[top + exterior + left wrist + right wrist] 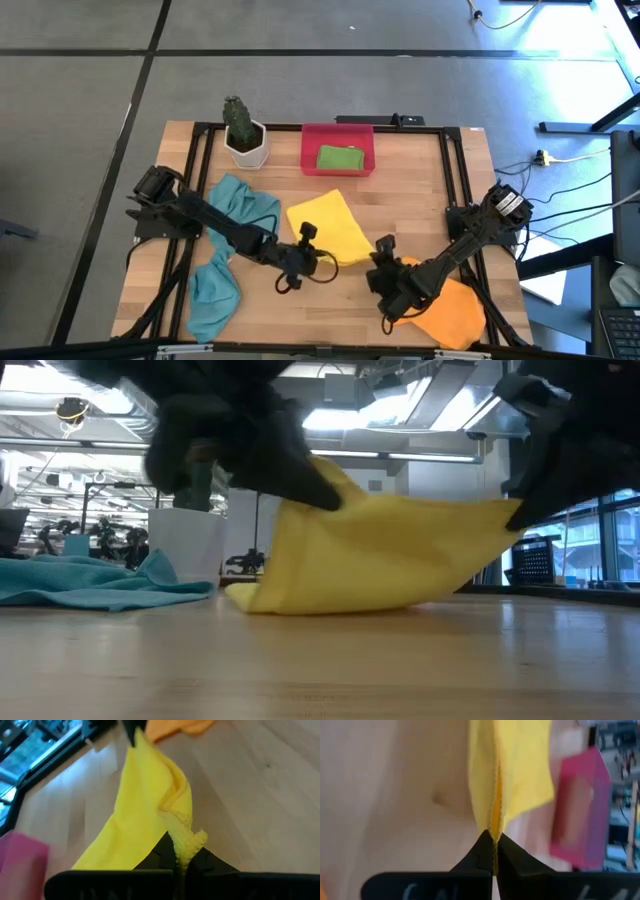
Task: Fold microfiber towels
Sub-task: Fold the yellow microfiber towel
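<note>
- Far on the left side of the wooden table [330, 315], two teal-blue towels [225, 250] lie in a crumpled heap.
- Behind them at the back edge stands a small cactus in a white pot [244, 135].
- The left gripper [300, 258] sits low over the middle of the table. Its fingers are pressed together, pinching one corner of the yellow towel [330, 228].
- In the left wrist view that corner [187, 842] is bunched up right between the dark fingers.
- The yellow towel hangs between the two grippers. In the low view it is lifted at both ends, and its bottom fold touches the table [370, 560].
- At the back, in the middle, is a red tray [338, 150] with the folded lime green towel [341, 158] inside it.
- The right gripper [385, 262] is close by on the other side. Its fingers are squeezed tight on the other yellow corner [493, 827].
- On the right, near the front edge, the orange towel [450, 308] lies flat, partly under the right arm.
</note>
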### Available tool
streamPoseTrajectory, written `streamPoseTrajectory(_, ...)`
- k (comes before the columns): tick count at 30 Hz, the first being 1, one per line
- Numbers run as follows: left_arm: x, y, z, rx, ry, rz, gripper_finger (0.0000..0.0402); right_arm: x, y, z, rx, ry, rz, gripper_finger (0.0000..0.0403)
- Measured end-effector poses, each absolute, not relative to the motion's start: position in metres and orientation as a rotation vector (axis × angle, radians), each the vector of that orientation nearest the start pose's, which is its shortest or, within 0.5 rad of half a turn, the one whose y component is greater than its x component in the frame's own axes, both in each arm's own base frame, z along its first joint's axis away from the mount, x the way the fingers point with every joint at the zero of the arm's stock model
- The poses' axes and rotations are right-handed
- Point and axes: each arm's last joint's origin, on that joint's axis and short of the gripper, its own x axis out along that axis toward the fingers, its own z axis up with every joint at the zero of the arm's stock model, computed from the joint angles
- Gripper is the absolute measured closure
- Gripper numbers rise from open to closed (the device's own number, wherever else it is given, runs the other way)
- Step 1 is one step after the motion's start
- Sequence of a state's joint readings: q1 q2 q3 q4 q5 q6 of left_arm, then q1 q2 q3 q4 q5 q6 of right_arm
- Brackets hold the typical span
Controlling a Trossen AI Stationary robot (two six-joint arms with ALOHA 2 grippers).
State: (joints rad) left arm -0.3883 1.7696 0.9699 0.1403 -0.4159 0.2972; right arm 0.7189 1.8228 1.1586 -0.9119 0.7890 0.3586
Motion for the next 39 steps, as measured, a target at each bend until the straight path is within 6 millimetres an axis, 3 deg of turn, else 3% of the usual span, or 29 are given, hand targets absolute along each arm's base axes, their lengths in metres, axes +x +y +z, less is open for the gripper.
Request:
streamPoseTrajectory(8, 0.346, -0.114, 0.167, 0.499, 0.599, -0.174, 0.0401, 0.245, 0.195, 0.175, -0.633, 1.177, -0.261, 0.0401)
streamPoseTrajectory(12, 0.334, -0.130, 0.160, 0.528, 0.685, -0.242, 0.0401, 0.253, 0.210, 0.170, -0.494, 1.098, -0.136, 0.0401)
streamPoseTrajectory(18, 0.312, -0.155, 0.152, 0.489, 0.808, -0.269, 0.0401, 0.281, 0.234, 0.165, -0.291, 0.861, 0.198, 0.0401)
streamPoseTrajectory(25, 0.298, -0.181, 0.152, 0.503, 0.783, -0.317, 0.0401, 0.288, 0.215, 0.139, -0.253, 0.943, 0.189, 0.0401)
streamPoseTrajectory(29, 0.302, -0.177, 0.153, 0.490, 0.772, -0.298, 0.0401, 0.280, 0.203, 0.126, -0.216, 0.963, 0.144, 0.0401)
streamPoseTrajectory(34, 0.306, -0.165, 0.150, 0.490, 0.765, -0.323, 0.0401, 0.271, 0.200, 0.127, -0.167, 0.870, 0.177, 0.0401)
streamPoseTrajectory(39, 0.304, -0.141, 0.145, 0.435, 0.694, -0.334, 0.0401, 0.259, 0.189, 0.132, -0.165, 0.811, 0.133, 0.0401)
